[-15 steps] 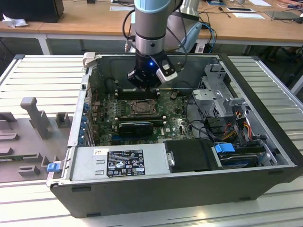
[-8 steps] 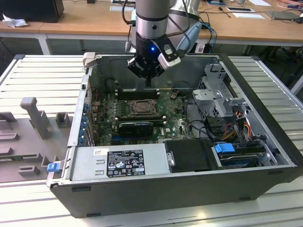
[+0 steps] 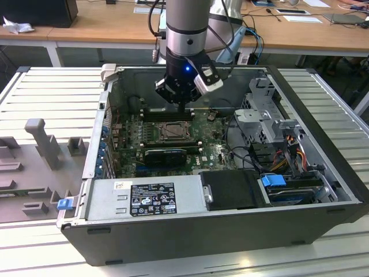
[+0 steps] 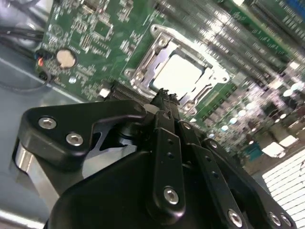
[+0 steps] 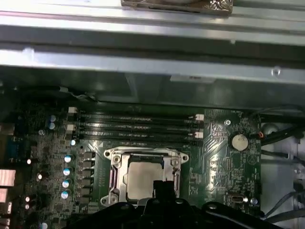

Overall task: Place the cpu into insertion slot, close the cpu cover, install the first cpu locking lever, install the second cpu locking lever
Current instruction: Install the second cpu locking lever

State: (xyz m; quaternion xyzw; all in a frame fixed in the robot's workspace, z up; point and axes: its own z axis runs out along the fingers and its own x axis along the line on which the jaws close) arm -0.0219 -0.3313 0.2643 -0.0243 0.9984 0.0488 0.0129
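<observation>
The cpu is a pale silvery square lying flat in the insertion slot on the green motherboard. The cpu cover, a silvery metal frame, lies down around it, and the cpu shows through the window of the cpu cover. My gripper hangs a little above the board at the socket's far edge in the exterior view. Its black fingers are shut together with nothing between them. In the first wrist view the gripper overlaps the edge of the socket.
Black memory slots run beside the socket, toward the case wall. A coin battery sits on the board. A power supply box lies along the near side of the case, and a drive cage and cables stand at the exterior view's right.
</observation>
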